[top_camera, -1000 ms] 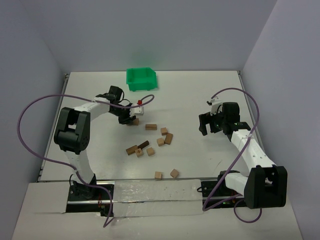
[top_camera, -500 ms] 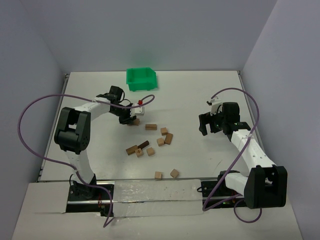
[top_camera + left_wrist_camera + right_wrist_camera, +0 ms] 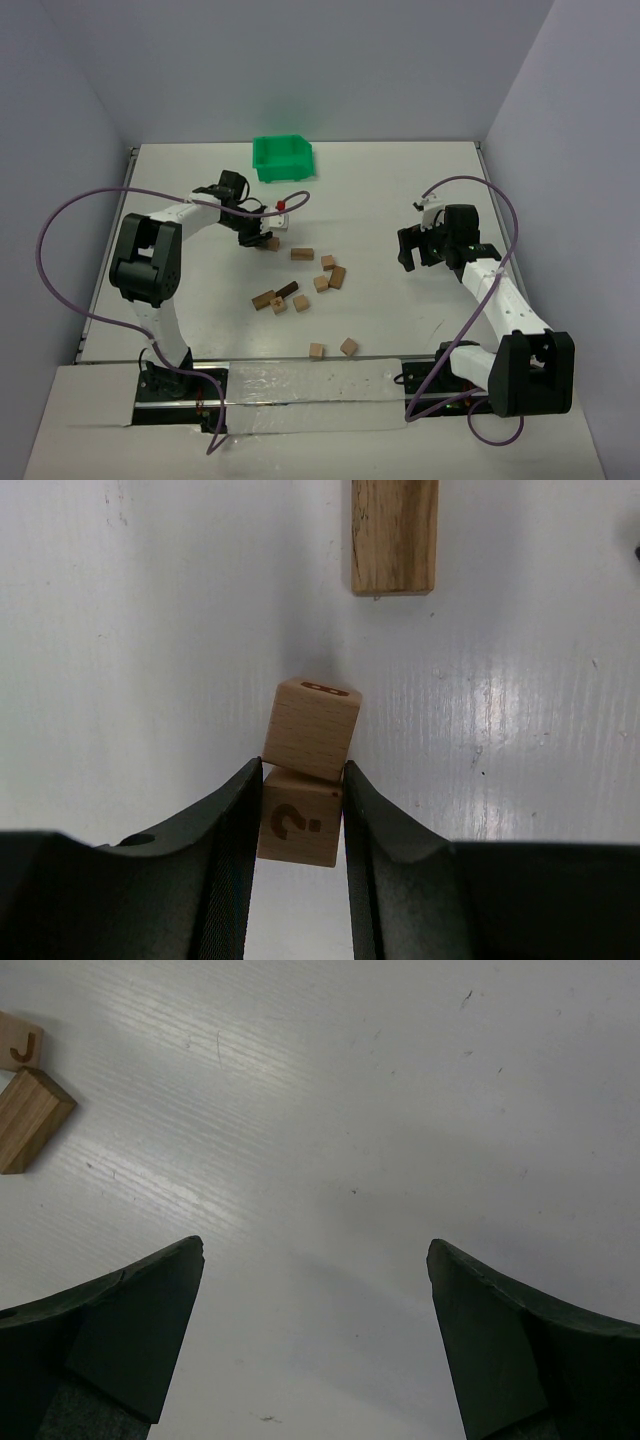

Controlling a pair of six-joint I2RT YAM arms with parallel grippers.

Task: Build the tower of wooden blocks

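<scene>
My left gripper [image 3: 300,780] is shut on a light tan cube marked "?" [image 3: 298,822]. That cube touches a second tan cube [image 3: 312,728] just beyond the fingertips, and I cannot tell whether it rests on it. In the top view the left gripper [image 3: 256,240] is at the back left of the block group, with a tan cube [image 3: 271,244] at its tips. Several loose blocks lie mid-table, among them a tan bar [image 3: 302,254] and a dark brown bar [image 3: 287,291]. My right gripper [image 3: 410,252] is open and empty over bare table, and its wrist view [image 3: 315,1260] shows the same.
A green plastic bin [image 3: 282,158] stands at the back of the table. A tan bar [image 3: 394,535] lies beyond the held cube. A cube marked "J" [image 3: 18,1042] and a bar [image 3: 30,1120] lie far left of the right gripper. Two tan cubes [image 3: 333,348] sit near the front edge.
</scene>
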